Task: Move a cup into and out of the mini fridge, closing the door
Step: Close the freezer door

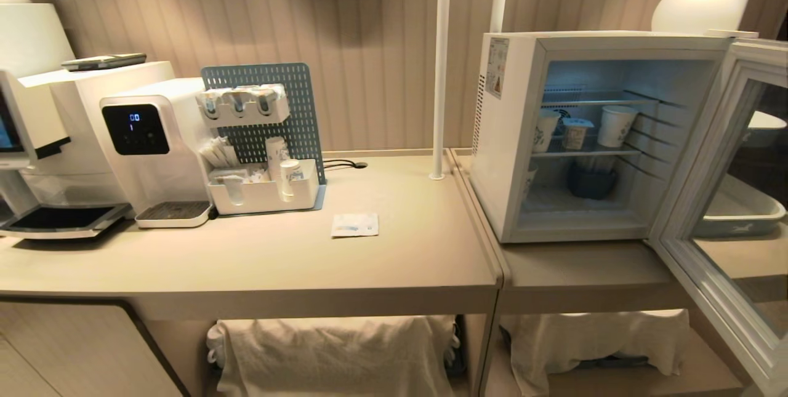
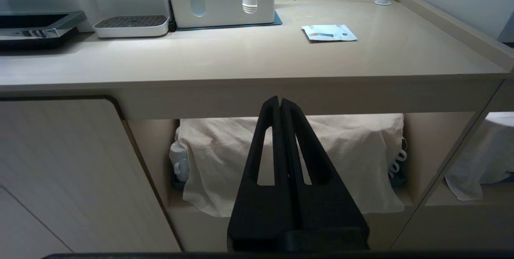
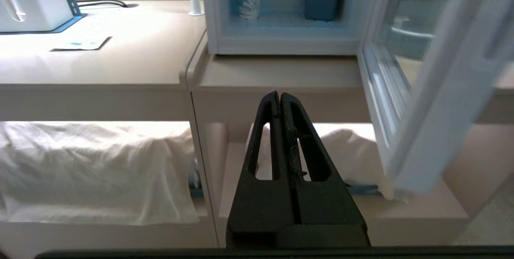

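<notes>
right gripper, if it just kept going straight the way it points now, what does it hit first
Probably the front edge of the counter below the mini fridge; the shut right gripper points about there, left of the open door, though depth is unclear.

I count 1 mini fridge (image 1: 511,157), 1 cup (image 1: 575,133), 2 paper cups (image 1: 615,126) beside it, 2 grippers (image 2: 280,102).
</notes>
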Tool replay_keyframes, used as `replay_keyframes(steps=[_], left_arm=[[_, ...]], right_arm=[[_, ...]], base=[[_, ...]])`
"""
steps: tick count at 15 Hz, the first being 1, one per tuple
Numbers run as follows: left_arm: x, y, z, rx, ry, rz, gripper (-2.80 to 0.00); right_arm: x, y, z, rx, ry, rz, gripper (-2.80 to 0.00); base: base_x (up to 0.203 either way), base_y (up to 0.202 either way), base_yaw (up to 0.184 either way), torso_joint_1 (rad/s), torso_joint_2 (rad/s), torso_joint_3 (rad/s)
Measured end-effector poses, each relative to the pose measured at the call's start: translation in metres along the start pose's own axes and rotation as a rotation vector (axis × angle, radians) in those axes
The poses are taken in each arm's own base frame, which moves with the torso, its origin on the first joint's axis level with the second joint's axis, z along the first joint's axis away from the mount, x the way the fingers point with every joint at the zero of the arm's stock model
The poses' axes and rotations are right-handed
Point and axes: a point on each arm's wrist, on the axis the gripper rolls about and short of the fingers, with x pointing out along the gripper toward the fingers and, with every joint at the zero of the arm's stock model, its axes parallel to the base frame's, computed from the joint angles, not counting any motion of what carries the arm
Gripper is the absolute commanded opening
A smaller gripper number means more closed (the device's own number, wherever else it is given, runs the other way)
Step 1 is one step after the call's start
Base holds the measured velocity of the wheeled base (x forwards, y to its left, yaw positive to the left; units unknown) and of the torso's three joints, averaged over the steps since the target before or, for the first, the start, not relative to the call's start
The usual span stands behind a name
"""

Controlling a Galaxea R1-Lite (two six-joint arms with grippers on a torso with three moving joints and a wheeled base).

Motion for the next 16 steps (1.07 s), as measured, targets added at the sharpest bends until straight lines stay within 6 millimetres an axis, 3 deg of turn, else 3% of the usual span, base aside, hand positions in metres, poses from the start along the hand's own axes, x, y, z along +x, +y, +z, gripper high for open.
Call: replay_keyframes(steps=[2, 10, 16], left_arm=[[0.0, 0.0, 0.0, 0.0, 0.0, 0.0, -2.8], [0.0, 0.0, 0.0, 0.0, 0.0, -0.001, -2.8], [0.0, 0.0, 0.0, 0.002, 0.0, 0.0, -2.8]], right_arm=[[0.0, 0.0, 0.0001, 0.0, 0.0, -0.001, -2.8], [0.0, 0.0, -0.0002, 0.0, 0.002, -0.001, -2.8], [0.0, 0.0, -0.0003, -0.001, 0.003, -0.001, -2.8]], base=[[-0.122, 0.0, -0.005, 0.001, 0.0, 0.005], [0.0, 0.0, 0.0, 0.0, 0.0, 0.0], [0.0, -0.171, -0.001, 0.005, 0.0, 0.002]])
